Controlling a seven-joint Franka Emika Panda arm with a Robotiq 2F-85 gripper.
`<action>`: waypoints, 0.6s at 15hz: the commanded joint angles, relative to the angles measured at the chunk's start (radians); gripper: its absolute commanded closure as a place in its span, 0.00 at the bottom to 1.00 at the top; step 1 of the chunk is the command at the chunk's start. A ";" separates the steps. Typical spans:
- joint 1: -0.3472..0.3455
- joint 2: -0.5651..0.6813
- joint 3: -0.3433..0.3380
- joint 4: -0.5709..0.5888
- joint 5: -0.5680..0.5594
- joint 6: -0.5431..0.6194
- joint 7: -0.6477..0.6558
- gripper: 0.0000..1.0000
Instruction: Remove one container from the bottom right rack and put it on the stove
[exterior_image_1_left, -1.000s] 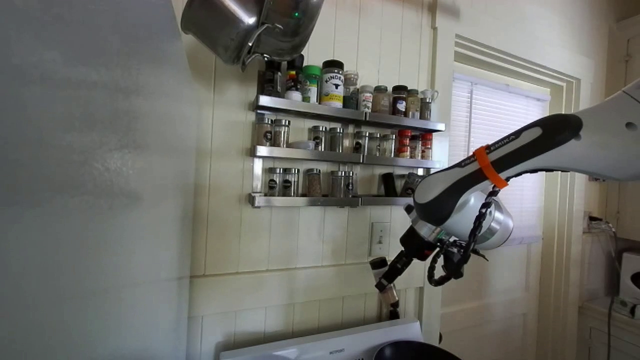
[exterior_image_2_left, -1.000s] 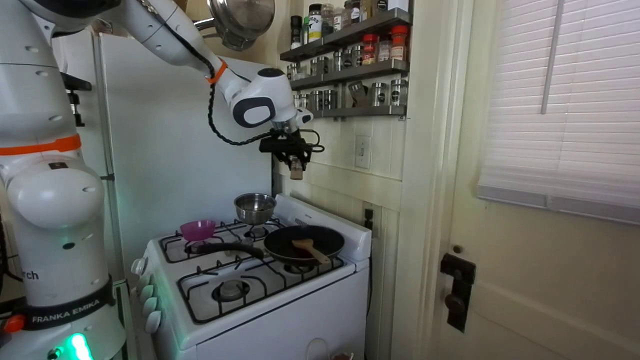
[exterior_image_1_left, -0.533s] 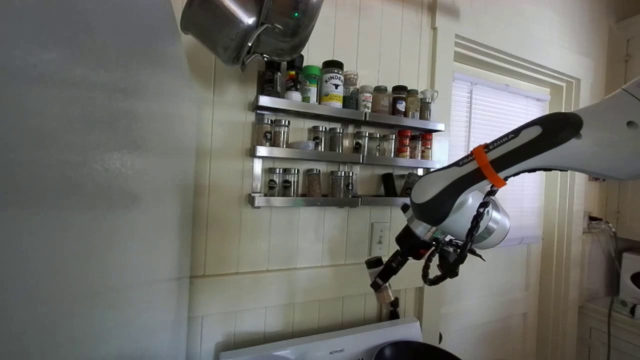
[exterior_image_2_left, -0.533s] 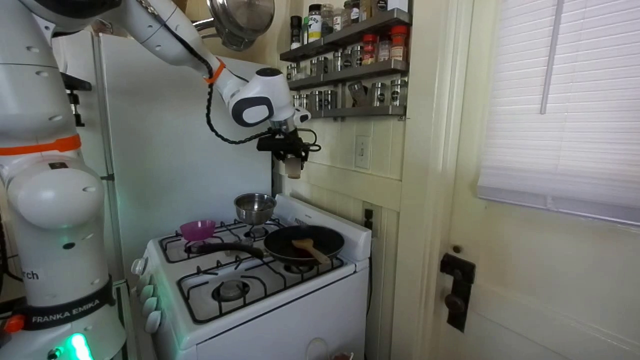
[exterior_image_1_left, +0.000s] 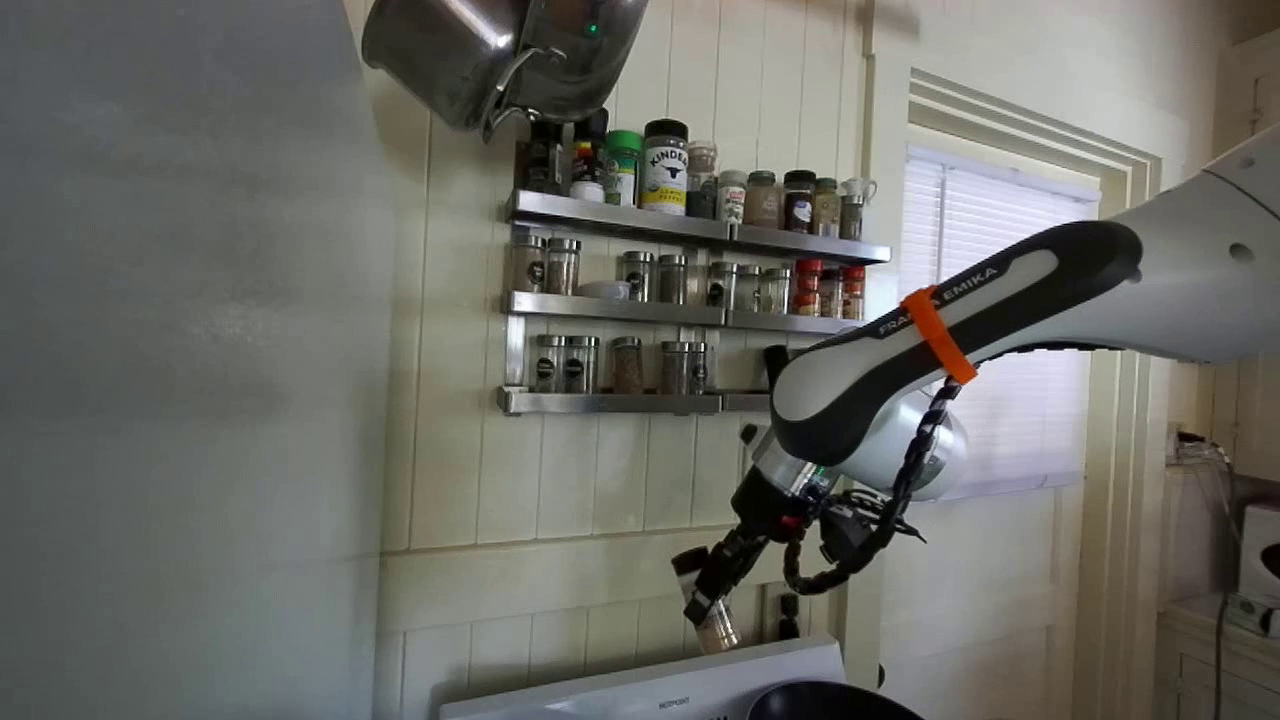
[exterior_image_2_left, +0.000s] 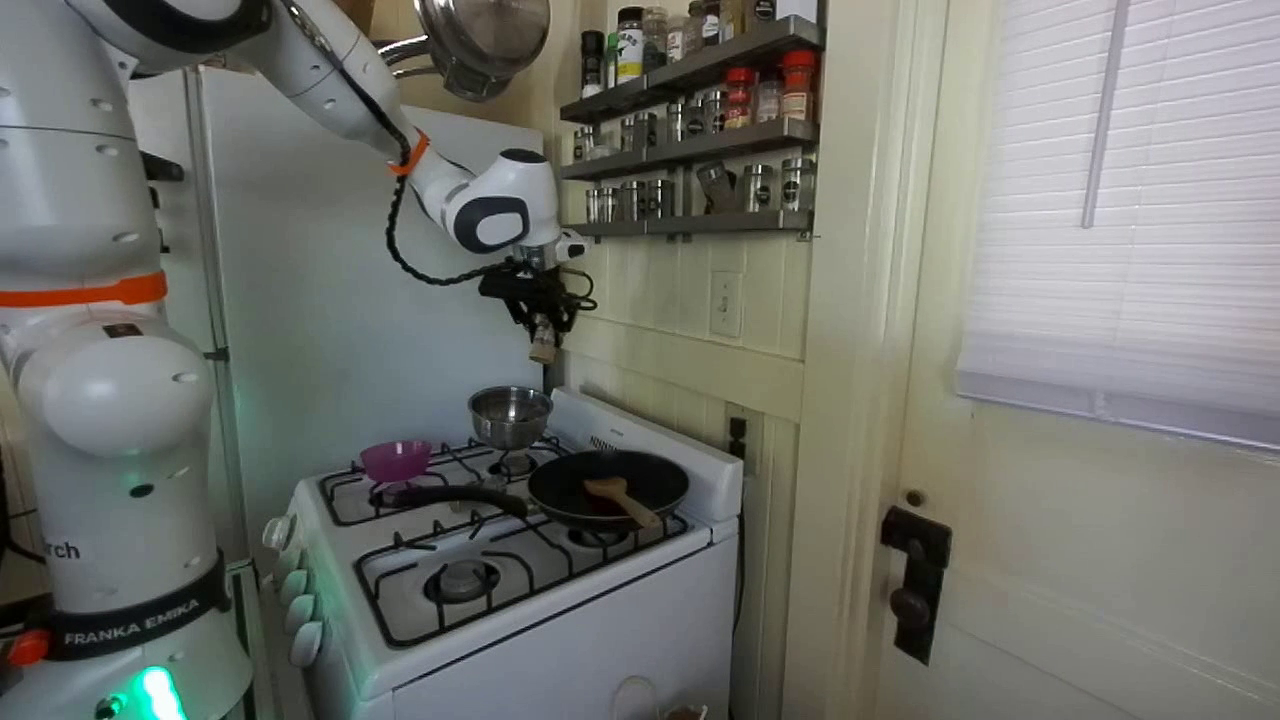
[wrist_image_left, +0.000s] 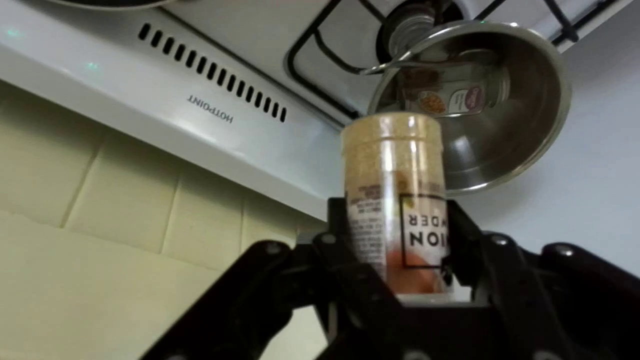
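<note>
container (wrist_image_left: 395, 200): glossy | bottom rack (exterior_image_2_left: 738, 223): satin metal | stove (exterior_image_2_left: 590, 645): glossy | utensil (exterior_image_2_left: 622, 500): wood

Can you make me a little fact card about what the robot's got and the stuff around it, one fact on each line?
Holding: jar, gripped in the hand
Leaning: tilted, dark cap end up
Writing: partly hidden, probably onion powder
Where: in the air, higher than the stove
On the stove: pan, silver bowl, pink bowl
In the pan: wooden tool
On the wall: bottom rack with more jars
Job done: not yet
</note>
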 joint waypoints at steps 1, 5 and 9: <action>-0.011 0.057 0.015 0.046 -0.044 -0.080 0.115 0.77; -0.030 0.116 0.014 0.076 -0.038 -0.141 0.202 0.77; -0.072 0.171 0.007 0.092 -0.021 -0.172 0.252 0.77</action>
